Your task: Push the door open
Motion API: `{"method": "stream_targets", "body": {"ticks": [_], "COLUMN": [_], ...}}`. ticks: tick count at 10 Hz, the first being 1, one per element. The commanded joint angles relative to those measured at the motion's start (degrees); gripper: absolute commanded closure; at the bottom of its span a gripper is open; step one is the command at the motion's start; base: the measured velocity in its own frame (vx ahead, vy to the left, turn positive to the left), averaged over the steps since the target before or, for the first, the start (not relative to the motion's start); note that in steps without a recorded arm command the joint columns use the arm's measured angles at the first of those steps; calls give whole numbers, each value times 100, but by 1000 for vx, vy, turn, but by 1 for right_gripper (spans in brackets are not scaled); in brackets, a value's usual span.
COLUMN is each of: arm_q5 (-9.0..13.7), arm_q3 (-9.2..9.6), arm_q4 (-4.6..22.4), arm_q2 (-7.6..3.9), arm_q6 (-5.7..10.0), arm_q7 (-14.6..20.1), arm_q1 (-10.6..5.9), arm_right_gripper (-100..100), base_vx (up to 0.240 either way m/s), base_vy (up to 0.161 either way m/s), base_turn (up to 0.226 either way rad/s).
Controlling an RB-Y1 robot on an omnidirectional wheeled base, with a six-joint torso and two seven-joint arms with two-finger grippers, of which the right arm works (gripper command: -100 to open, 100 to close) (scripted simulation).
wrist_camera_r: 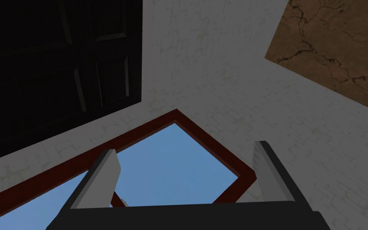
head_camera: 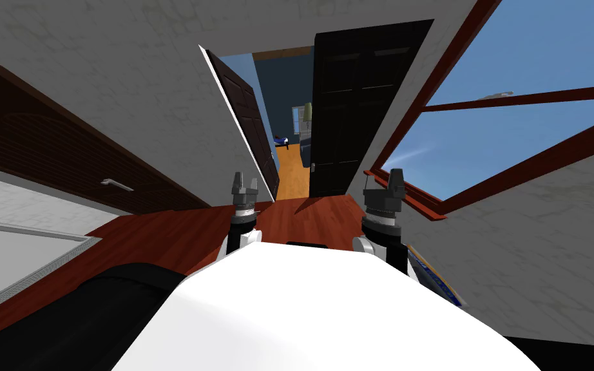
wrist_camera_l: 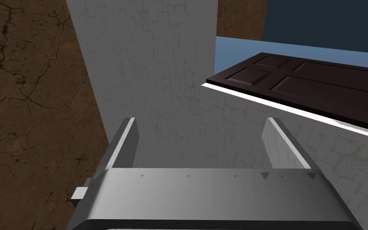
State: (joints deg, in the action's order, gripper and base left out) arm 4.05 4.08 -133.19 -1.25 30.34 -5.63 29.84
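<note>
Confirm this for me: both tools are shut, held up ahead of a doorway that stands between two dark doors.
Not quite. The left tool and right tool are both open, as each wrist view shows. The rest holds: they are held up ahead of a doorway between the left door and the right door, both dark.

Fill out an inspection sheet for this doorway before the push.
Surface: red-brown wood floor.
Job's things: brown door ajar, its white edge toward me; orange floor shows through the gap.
Clutter: flat blue-edged thing low at my right, unclear what.
Grippers: left gripper open, empty, apart from the brown door; right gripper open, empty, facing the window.
Cables: nothing seen.
Surroundings: darker door right of the gap; dark cabinet on my left; grey walls.
</note>
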Motion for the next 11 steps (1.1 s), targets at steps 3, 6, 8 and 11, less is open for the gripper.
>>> {"method": "stream_targets", "body": {"ticks": [3,6,8,11], "arm_q5": [-12,-22,-31,-42], "arm_q3": [-18,-35,-50,-66], "arm_q4": [417,788,1124,1499], "arm_q2": [-79,-133,-175,-215], "arm_q6": [61,115,164,219], "arm_q7": [9,17,25,33], "arm_q1": [-157,-296,-423,-564], "arm_right_gripper": [-100,-100,-100,-100], "base_vx": [119,128,143,104], "base_vy": [4,-12,-6,-5], "base_turn": [20,21,22,19]}}
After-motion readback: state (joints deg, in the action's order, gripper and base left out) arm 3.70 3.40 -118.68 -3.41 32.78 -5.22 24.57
